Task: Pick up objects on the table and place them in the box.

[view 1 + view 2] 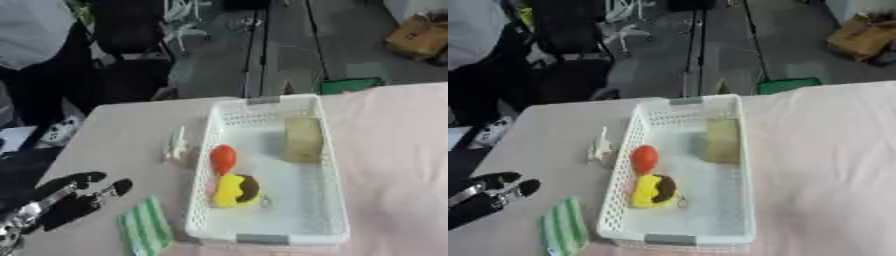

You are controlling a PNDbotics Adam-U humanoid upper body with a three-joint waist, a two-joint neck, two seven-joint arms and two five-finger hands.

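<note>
Left eye view shows a white slotted box (pixel 328 200) standing in the middle of the frame on the pale counter (pixel 114 130), its long side running from the bottom edge up toward the centre. Three things already lie inside it: a pale yellowish block (pixel 304 139) against the right wall in the upper half, a red-orange rounded thing (pixel 223 158) close to the left wall, and a yellow object with a dark brown patch (pixel 236 191) just below the red one, lower left of the box floor. The rest of the floor is bare white.

By that count the job looks well along but not finished. Two things are left outside on the counter, both to the left of the box: a small whitish object (pixel 178 148) standing just beside the left wall at about mid height, too faint to name, and a green-and-white striped piece (pixel 146 227) lying flat near the lower left corner of the box.

At the lower left of the frame the robot's left hand (pixel 74 200) comes in, dark fingers stretched out and apart, holding nothing; it points toward the striped piece but is apart from it. My guess is that the striped piece, being nearest, is the next to be picked up. No right hand shows in either view.
</note>
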